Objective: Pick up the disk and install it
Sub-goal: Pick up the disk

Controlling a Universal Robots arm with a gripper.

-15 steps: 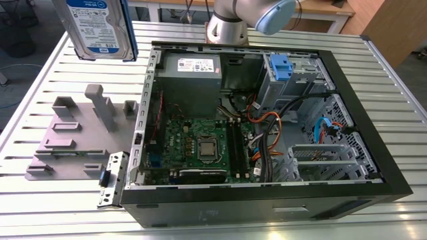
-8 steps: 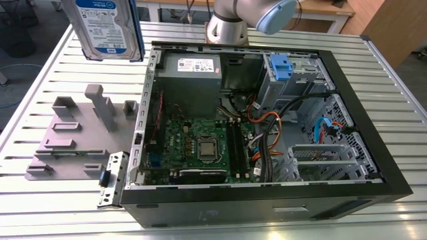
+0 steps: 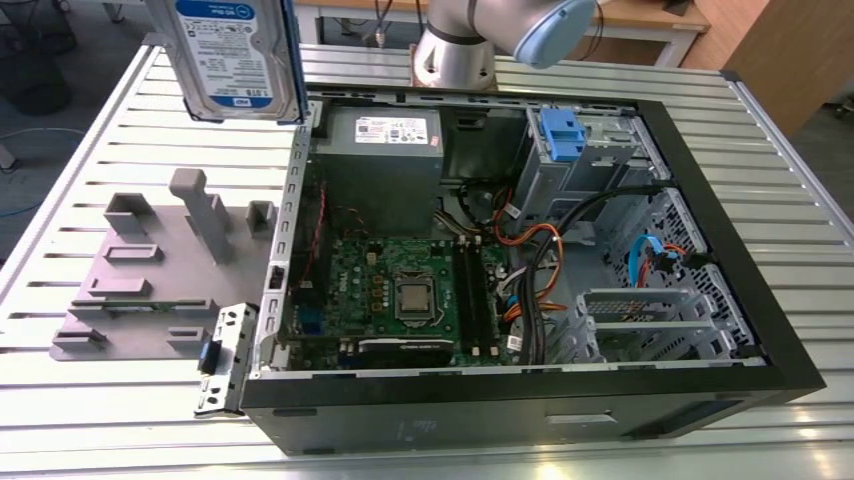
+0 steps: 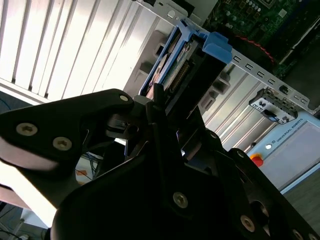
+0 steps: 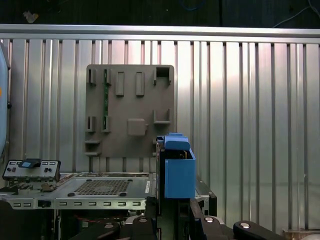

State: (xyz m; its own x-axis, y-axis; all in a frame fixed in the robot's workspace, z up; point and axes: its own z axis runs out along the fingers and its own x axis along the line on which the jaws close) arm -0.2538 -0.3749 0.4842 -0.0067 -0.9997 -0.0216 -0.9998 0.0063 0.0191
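1. My gripper (image 4: pixel 177 117) is clamped on the disk (image 4: pixel 176 70). The black fingers (image 4: pixel 165 140) press on its near end from either side and hold nothing else.
2. The disk's long axis runs straight out from between my fingers. Its blue handle end (image 4: pixel 217 45) is the end farthest from me.
3. In the exterior view the disk hangs upright in the air, long axis vertical. Its broad face with the blue-and-white label (image 3: pixel 230 45) is turned toward that camera, and a blue rail (image 3: pixel 296 60) runs down one long edge.
4. The disk is in my grip and clear of everything under it. It touches neither the table (image 5: pixel 250 100) nor the computer case (image 3: pixel 534 410).
5. Past the handle end, well below me, lies the slatted metal table with a grey fixture board (image 5: pixel 130 100) flat on it. The board is near the line of the disk.
6. The open case is also below me, off to one side of the disk, just beside the fixture board.
7. Farther out inside the case are a grey power-supply box (image 3: pixel 380 140), a green motherboard (image 3: pixel 400 290) and a blue latch on a metal cage (image 3: pixel 561 135).
8. My arm (image 3: pixel 461 45) stands on the table beyond the case, behind the power-supply box.
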